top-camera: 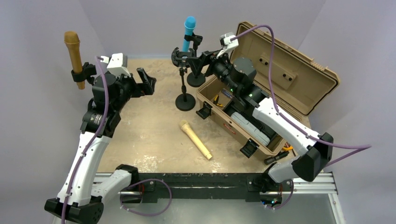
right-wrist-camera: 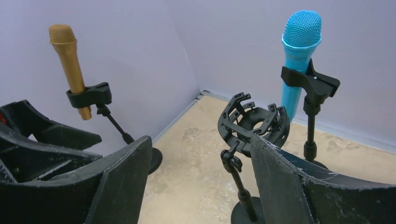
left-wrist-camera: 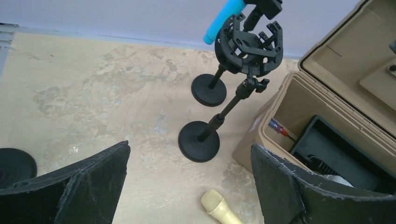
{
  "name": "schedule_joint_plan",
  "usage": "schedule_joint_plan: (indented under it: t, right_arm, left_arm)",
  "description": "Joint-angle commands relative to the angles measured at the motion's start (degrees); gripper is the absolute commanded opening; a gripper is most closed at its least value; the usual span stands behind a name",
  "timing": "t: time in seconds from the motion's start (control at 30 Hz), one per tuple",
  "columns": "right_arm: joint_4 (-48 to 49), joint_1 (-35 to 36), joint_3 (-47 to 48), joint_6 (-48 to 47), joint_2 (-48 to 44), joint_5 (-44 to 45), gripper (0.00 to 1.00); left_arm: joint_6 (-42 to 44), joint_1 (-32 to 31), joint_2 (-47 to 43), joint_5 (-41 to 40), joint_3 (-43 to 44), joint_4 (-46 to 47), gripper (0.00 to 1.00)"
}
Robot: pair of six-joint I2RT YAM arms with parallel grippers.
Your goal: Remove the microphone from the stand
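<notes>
Right gripper (right-wrist-camera: pixel 201 140): jaws wide apart, nothing in them. Left gripper (left-wrist-camera: pixel 190 144): same, wide and empty. Your right fingers sit just beside the empty shock mount (right-wrist-camera: pixel 252 122). The blue microphone (right-wrist-camera: pixel 299 46) is upright in the clip (right-wrist-camera: pixel 310 83) of the rear stand (right-wrist-camera: pixel 310 133), just behind that mount. The gold microphone (top-camera: pixel 74 51) is clipped up at far left, close to your left arm. A cream microphone (top-camera: pixel 195 139) lies loose on the table (top-camera: pixel 149 130). Risk, my read: go for the blue one and a finger hooks the shock mount, or drags the clip sideways and tips the rear stand, so pull along the mic axis, not across. Room: the open case (top-camera: pixel 285 65) blocks the right and the walls are close behind; free room is upward and toward the table middle
</notes>
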Motion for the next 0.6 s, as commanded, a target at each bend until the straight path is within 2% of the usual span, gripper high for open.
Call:
schedule_joint_plan:
  t: [0.0, 0.43, 0.57]
  right_arm:
    - [3.6, -1.2, 4.9, 3.8, 4.0, -6.1, 0.75]
    - [9.1, -3.8, 4.2, 12.8, 12.9, -6.7, 0.68]
    - [8.1, -3.8, 5.3, 14.2, 15.4, -3.1, 0.59]
  left_arm:
    - [-0.6, -0.1, 1.5, 5.2, 0.7, 2.8, 0.98]
    - [-0.4, -0.5, 2.9, 7.2, 0.7, 3.1, 0.98]
    - [0.0, -0.7, 3.2, 6.6, 0.8, 2.9, 0.98]
